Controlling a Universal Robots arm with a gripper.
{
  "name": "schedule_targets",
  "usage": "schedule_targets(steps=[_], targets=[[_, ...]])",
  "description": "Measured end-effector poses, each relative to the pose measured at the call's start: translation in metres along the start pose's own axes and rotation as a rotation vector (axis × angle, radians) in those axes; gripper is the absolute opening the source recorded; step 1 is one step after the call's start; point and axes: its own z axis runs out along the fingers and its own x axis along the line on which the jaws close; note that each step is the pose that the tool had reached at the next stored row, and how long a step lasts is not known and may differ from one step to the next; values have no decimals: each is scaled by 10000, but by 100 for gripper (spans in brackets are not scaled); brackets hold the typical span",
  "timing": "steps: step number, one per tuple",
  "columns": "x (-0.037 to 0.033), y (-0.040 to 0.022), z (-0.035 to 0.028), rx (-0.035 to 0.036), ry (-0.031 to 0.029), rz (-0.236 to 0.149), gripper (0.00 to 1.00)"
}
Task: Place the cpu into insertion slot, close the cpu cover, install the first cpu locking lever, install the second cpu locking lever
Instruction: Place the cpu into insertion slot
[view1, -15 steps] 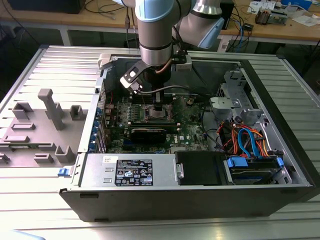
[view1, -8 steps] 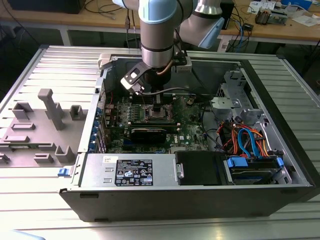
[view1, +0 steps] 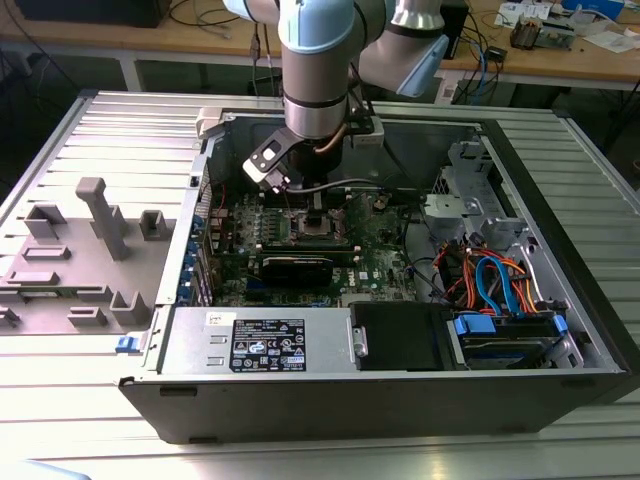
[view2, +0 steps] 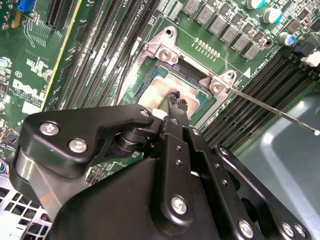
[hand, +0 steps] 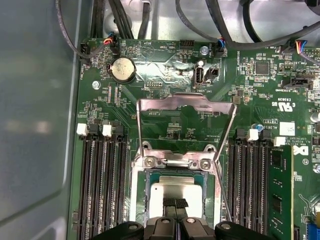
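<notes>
Directly beneath the gripper (view2: 177, 101), the cpu (hand: 176, 190) lies seated in the insertion slot (hand: 138, 197). Its fingertips (view2: 182, 105) are closed together, holding nothing. The cpu cover (hand: 186, 103) stands raised.

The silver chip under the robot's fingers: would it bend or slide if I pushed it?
The chip has a flat, solid-looking metal top, so it is probably stiff, not bendy. It looks small and thin, so it is likely light. It sits down inside the socket, so a sideways push probably wouldn't slide it.
</notes>
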Motion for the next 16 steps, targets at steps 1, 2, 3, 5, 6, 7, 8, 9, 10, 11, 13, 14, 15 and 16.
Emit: schedule_targets(steps=[1,2,3,5,6,7,8,9,10,11,13,14,15,16], targets=[[-1,0,3,2,-3,2,11],[-1,0,4,2,-3,0,11],[0,1,7,1,-1,-1,11],[-1,1,20,5,-7,-1,11],[-2,0,21,5,-7,-1,11],[-1,1,23,4,-6,-1,11],[-1,1,24,3,-4,0,11],[0,1,24,2,-3,0,11],[0,1,25,1,-2,0,11],[-1,1,25,1,-2,0,11],[0,1,26,1,-2,-1,11],[0,1,27,0,-1,0,11],[0,1,26,1,-1,0,11],[0,2,21,-1,2,0,11]])
